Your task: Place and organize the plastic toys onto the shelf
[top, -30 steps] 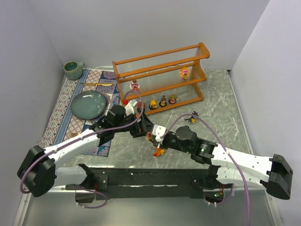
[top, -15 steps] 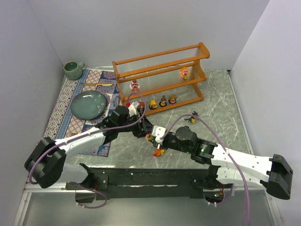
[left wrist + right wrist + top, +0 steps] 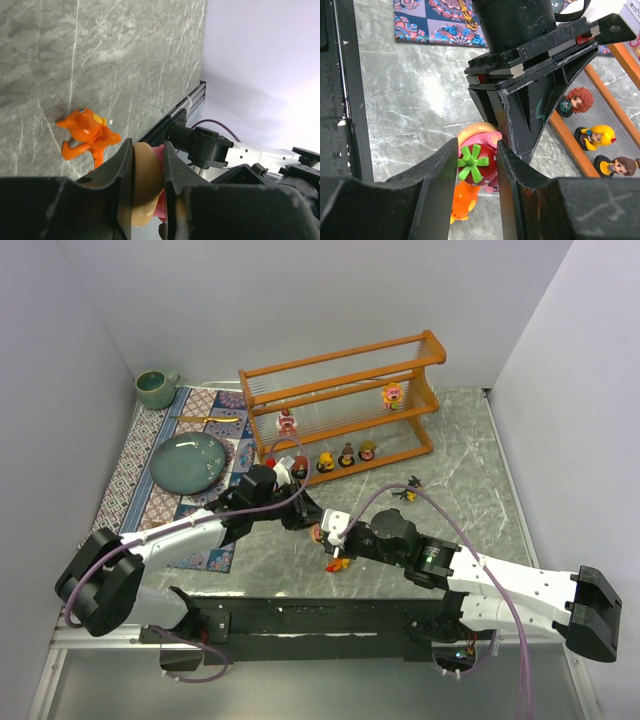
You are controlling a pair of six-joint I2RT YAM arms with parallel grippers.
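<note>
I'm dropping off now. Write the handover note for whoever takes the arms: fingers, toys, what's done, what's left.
Left gripper and right gripper: fingers of both appear shut on one pink toy.
Done: six toys on the shelf, two on the middle tier, four on the bottom.
To do: the pink toy, the orange toy beside it on the table, and the dark toy nearer the shelf.

Lab cell: blank walls (image 3: 300, 290), marbled table (image 3: 460, 480).
</note>
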